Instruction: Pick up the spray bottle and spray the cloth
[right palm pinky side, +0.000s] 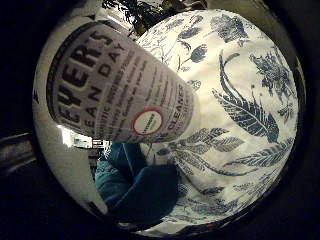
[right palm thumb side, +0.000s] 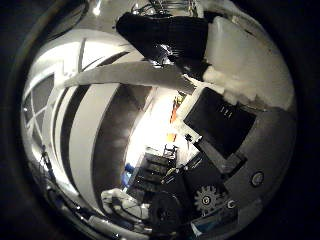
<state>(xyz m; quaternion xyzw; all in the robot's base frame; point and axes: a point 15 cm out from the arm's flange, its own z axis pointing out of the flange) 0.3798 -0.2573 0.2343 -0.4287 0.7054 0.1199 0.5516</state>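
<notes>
The spray bottle (right palm pinky side: 110, 85), with a white printed label, fills much of the little finger side palm view, so it is close against the palm. Its pale rounded body also fills one side of the thumb side palm view (right palm thumb side: 80, 130). In that view the black and white fingers of my right hand (right palm thumb side: 215, 90) curl in around the bottle. A blue cloth (right palm pinky side: 140, 185) lies crumpled on the table beyond the bottle. The bottle's nozzle and trigger are not in view.
A white tablecloth with a blue leaf and flower pattern (right palm pinky side: 240, 100) covers the table under the cloth. Past the bottle, the thumb side palm view shows a bright strip of the room with dark furniture (right palm thumb side: 150, 160).
</notes>
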